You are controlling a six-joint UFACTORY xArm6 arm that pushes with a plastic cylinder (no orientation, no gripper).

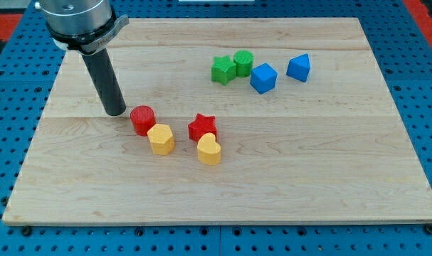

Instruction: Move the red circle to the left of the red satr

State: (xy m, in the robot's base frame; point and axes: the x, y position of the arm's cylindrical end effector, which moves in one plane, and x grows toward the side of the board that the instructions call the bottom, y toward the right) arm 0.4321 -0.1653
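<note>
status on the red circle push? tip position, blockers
My tip just left of the red circle, near contact. Circle already left of the red star. Yellow block touching circle's lower right.

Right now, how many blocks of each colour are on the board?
Red: 2, the red circle and the red star
Yellow: 2
Green: 2
Blue: 2
Total: 8

One cam, high oblique, whole board (386,142).
</note>
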